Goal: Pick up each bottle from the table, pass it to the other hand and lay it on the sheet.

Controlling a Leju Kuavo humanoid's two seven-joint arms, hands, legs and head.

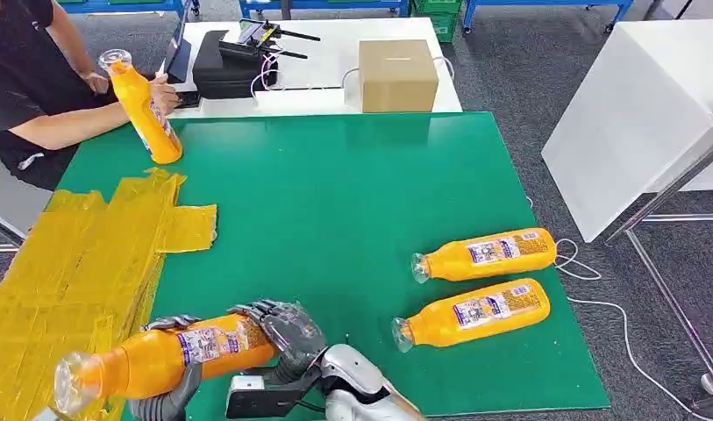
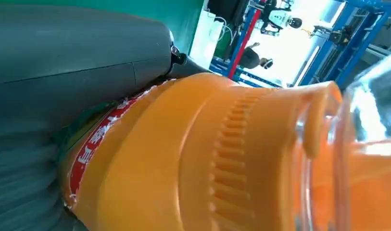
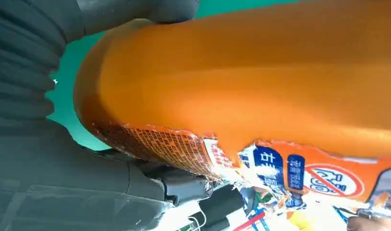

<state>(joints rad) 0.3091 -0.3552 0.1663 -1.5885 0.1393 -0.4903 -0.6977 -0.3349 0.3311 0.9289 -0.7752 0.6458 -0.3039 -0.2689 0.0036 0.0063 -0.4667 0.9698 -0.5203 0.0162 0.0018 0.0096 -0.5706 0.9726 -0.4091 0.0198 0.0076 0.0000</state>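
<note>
- One green table mat (image 1: 335, 202) spreads away from both hands and carries nearly everything here.
- One yellow sheet (image 1: 81, 263), patched together from taped pieces, lies on the mat on the left hand's side, its near corner under the cap end of the held bottle.
- One white panel (image 1: 629, 123) leans well off to the far right of the right hand, beyond the mat's edge.
- One brown cardboard box (image 1: 397, 74) stands on the white table past the mat, far ahead of the hands, with one black case (image 1: 225, 63) beside it.
- Four orange juice bottles with clear caps in all.
- The held bottle (image 1: 160, 355) lies nearly level between the two hands, cap toward the sheet and base toward the right hand.
- Two bottles rest on their sides on the mat to the right of the right hand, the nearer bottle (image 1: 475, 313) just beside the farther bottle (image 1: 486, 253), caps pointing back toward the hands.
- The fourth bottle (image 1: 145, 107) stands at the mat's far left corner, in front of a person's hand (image 1: 164, 92).
- The right hand (image 1: 278, 329) has its fingers curled over the held bottle's base end.
- The left hand (image 1: 173, 386) wraps the same bottle from below at its middle, fingers showing over the top.
</note>
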